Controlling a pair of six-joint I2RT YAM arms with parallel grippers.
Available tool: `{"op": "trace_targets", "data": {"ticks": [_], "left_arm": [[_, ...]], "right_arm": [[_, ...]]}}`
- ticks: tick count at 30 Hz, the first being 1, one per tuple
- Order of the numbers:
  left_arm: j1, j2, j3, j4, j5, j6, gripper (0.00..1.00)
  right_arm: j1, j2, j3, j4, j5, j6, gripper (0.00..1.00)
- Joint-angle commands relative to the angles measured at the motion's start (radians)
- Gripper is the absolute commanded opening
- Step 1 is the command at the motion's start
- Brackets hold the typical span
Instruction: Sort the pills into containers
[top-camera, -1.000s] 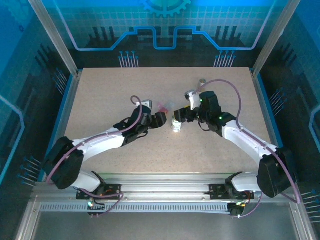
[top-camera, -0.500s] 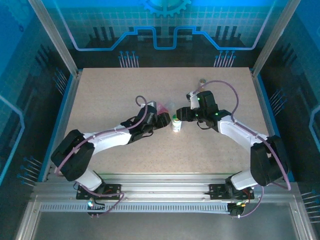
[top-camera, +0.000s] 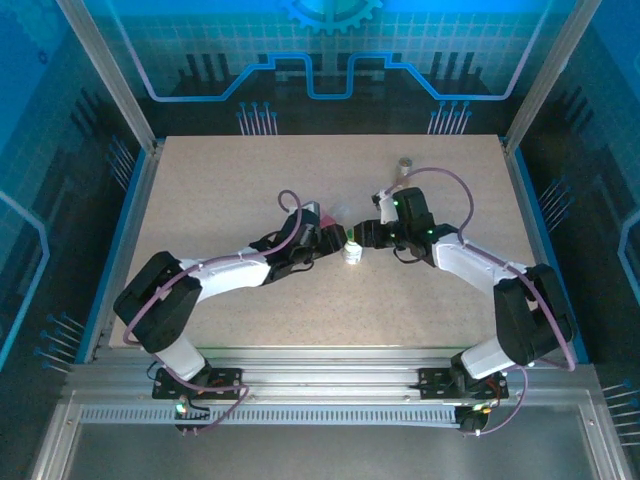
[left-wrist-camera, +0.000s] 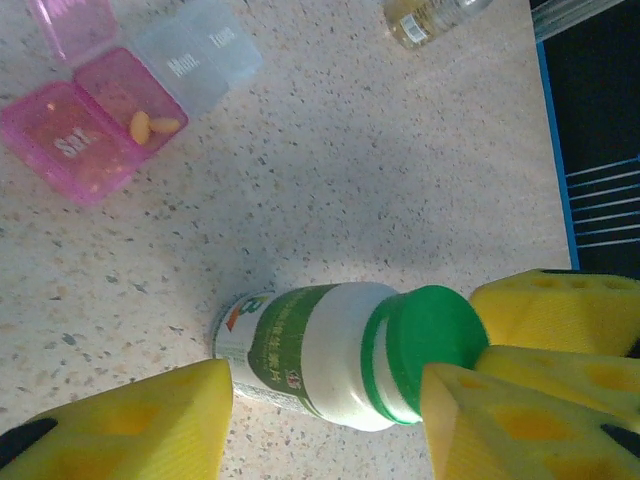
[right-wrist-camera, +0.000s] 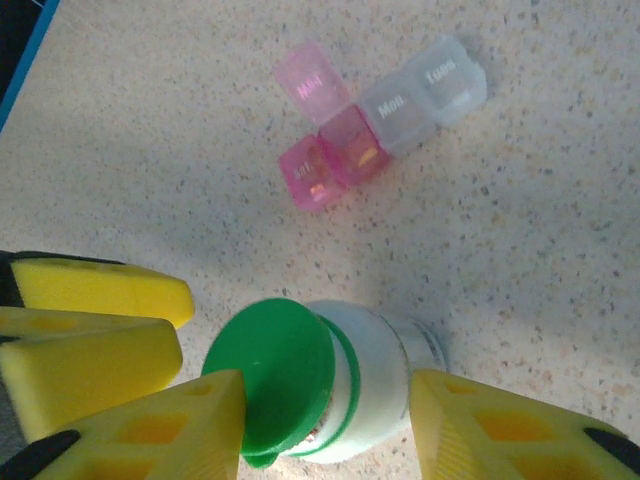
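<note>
The white bottle (top-camera: 352, 250) is standing upright near the centre of the worktop (top-camera: 220, 180), with the amber bottle (top-camera: 404, 163) well apart at its 1 o'clock. The left fingers (left-wrist-camera: 130, 420) at 9 o'clock and the right fingers (right-wrist-camera: 500, 430) at 3 o'clock are bracketing its green cap (left-wrist-camera: 430, 335). I cannot tell whether either pair is squeezing.

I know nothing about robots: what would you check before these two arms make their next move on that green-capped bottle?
1. White bottle standing upright on the table: ok.
2. Green cap seated on the bottle: ok.
3. Left gripper framing the bottle in its wrist view: ok.
4. Right gripper framing the cap and neck in its wrist view: ok.
5. Either gripper actually squeezing the bottle: cannot tell.
6. Pill organizer open, pills visible in a pink compartment: ok.
</note>
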Motion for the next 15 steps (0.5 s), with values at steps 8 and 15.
{"op": "trace_targets", "data": {"ticks": [8, 15], "left_arm": [[-0.031, 0.064, -0.011, 0.041, 0.059, -0.03, 0.47], [-0.03, 0.103, -0.046, 0.053, 0.06, -0.055, 0.43]], "right_arm": [[-0.016, 0.018, -0.098, 0.092, -0.018, -0.012, 0.46], [-0.016, 0.047, -0.151, 0.143, -0.004, -0.012, 0.43]]}}
